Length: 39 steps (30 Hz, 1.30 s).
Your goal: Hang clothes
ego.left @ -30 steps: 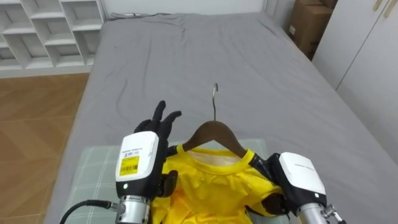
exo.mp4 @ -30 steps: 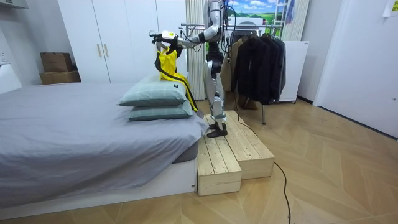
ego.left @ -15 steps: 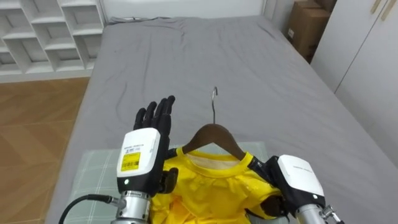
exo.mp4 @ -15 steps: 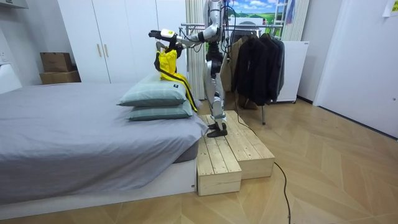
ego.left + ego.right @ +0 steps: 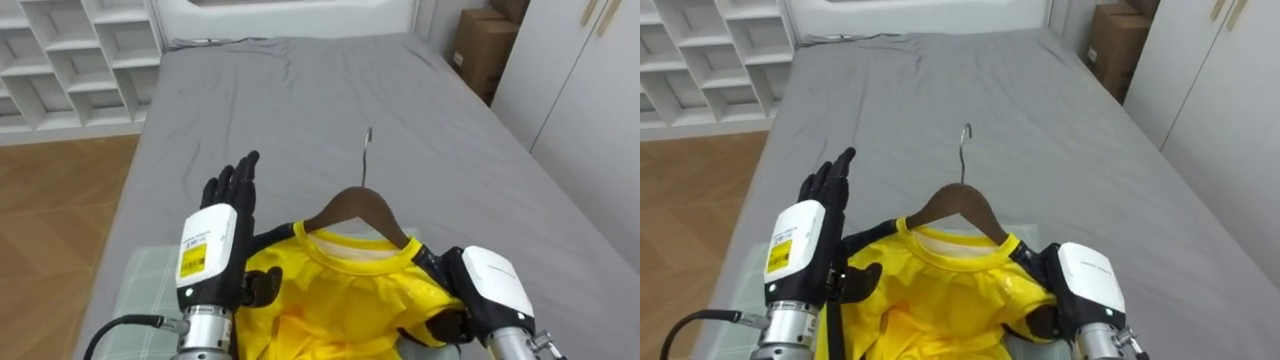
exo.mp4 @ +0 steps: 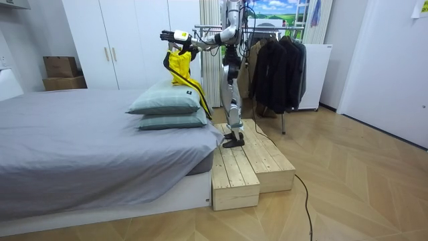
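Yellow shirt (image 5: 340,300) sits low-centre in the eye views, its collar on a dark wooden hanger (image 5: 360,205). The hanger's thin metal hook (image 5: 367,150) sticks up-frame over the grey bed (image 5: 300,100). Shirt is held up in the air, not lying flat.

Left hand (image 5: 215,250), lower left, is just beside the hanger's left shoulder. Its fingers (image 5: 235,185) are straight and close together, pointing up-frame, w/ the thumb down by the shirt's edge — nothing gripped. Right hand (image 5: 490,290), lower right, is against the shirt's other shoulder. Its fingers are tucked into or behind the cloth, clamped shut on it.

Room view adds the drop: shirt hangs down long from the raised hands, w/ a dark stripe along one side, above two stacked pale-green pillows (image 6: 167,110) at the bed's end. Eye views give the top one as a checked patch at lower left.

Labels: yellow sticker on the back of the left hand has dark print, too small to read.

Robot stands upright on a pale wooden platform (image 6: 251,164) right against the bed, arms out toward the room view's left. Behind it, at the room view's right, is a rack of dark clothes (image 6: 277,70).

Eye views show white cubby shelves (image 5: 70,50) upper left, a cardboard box (image 5: 480,45) upper right, white wardrobe doors (image 5: 580,90) down the right edge and wood floor (image 5: 50,220) at left.
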Motion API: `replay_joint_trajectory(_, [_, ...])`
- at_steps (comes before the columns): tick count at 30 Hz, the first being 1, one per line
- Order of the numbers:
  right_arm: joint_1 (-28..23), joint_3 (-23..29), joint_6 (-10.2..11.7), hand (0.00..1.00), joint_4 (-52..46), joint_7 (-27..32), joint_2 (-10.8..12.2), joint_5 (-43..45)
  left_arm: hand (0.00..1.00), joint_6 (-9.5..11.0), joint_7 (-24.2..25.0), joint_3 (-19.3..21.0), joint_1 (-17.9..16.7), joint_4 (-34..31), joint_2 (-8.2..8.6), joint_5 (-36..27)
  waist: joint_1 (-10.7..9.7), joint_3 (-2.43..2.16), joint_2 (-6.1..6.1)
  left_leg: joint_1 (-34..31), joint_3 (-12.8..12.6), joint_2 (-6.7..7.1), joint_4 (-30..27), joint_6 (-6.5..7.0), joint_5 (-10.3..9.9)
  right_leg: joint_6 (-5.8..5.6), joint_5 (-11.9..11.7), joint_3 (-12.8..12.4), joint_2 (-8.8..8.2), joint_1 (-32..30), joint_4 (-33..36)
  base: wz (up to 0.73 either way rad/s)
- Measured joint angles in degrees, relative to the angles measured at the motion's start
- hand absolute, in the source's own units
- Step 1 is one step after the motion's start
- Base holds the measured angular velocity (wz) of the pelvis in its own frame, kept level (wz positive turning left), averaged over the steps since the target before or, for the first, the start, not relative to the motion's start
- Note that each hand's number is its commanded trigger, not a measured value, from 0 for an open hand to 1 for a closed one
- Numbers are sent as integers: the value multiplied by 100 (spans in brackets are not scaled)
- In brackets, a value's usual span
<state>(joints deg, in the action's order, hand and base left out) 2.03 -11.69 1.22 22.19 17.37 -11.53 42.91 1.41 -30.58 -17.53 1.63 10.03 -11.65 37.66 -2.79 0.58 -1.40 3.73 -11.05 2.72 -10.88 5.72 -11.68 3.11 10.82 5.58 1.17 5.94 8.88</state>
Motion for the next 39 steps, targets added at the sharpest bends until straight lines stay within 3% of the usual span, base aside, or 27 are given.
replay_joint_trajectory(5, [-20, 399, 69, 100, 0, 119, 1, 200, 0, 130, -1, 461, -41, 95, 10, -256, -14, -6, 8, 51, -10, -1, 0, 0, 0, -1, 0, -5, 0, 51, -4, -1])
replay_joint_trajectory(7, [-54, 613, 78, 100, -5, 294, 2, 240, 0, 149, -11, 687, -144, 209, 13, -521, -30, -31, 28, 109, -6, 0, 4, 0, 0, -1, 0, 5, -1, 109, -8, 3])
replay_joint_trajectory(14, [-94, 1201, 84, 100, -41, 647, -50, 128, 0, 156, -21, 1285, -485, 280, 97, -1461, -38, -36, 39, 95, 4, 1, 10, 0, 0, -1, 0, 22, -3, 76, 19, 0])
replay_joint_trajectory(21, [-356, 1327, 82, 100, -318, 826, -94, 44, 0, 186, -16, 1461, -528, 987, 99, -1874, -44, -60, 75, 100, -15, -5, 17, 1, -1, -2, 0, 1, -4, -2, 105, -1])
replay_joint_trajectory(24, [-532, 1344, 95, 100, -505, 834, -132, 95, 0, 193, 28, 1527, -581, 996, 97, -2000, -72, -58, 76, 103, -66, -19, 17, 2, -1, -4, 1, -49, -2, -44, 233, -10])
replay_joint_trajectory(30, [-626, 1360, 293, 100, -639, 834, -126, 222, 0, 303, 437, 1530, -660, 1035, 98, -1996, -167, -18, -4, 104, -455, -64, 17, 27, -17, -25, 14, -290, 9, -250, 435, -31])
replay_joint_trajectory(34, [-706, 1347, 331, 100, -926, 837, -129, 184, 0, 354, 524, 1421, -722, 1034, 106, -2003, -128, 5, -68, 84, -1002, -152, 123, 73, -86, -54, 0, -274, 42, -623, 629, -62])
replay_joint_trajectory(35, [-722, 1348, 349, 100, -976, 837, -129, 186, 0, 357, 524, 1400, -756, 1034, 107, -2012, -127, 4, -67, 84, -1104, -168, 120, 75, -88, -59, -5, -192, 31, -674, 665, -87])
replay_joint_trajectory(37, [-737, 1349, 451, 100, -988, 939, -131, 184, 0, 368, 526, 1335, -863, 1094, 111, -2144, -150, 2, -71, 96, -1505, -236, 70, 73, -169, -63, -7, 425, -76, -854, 804, -89])
replay_joint_trajectory(38, [-749, 1350, 451, 100, -983, 981, -134, 176, 0, 368, 532, 1309, -867, 1119, 111, -2212, -150, 2, -70, 93, -1604, -258, 47, 69, -200, -70, -3, 581, -107, -900, 844, -96])
replay_joint_trajectory(39, [-760, 1349, 456, 100, -946, 1053, -133, 159, 0, 368, 560, 1287, -889, 1163, 112, -2252, -122, 4, -67, 98, -1885, -328, -18, 55, -274, -138, 25, 818, -158, -1034, 1009, -112])
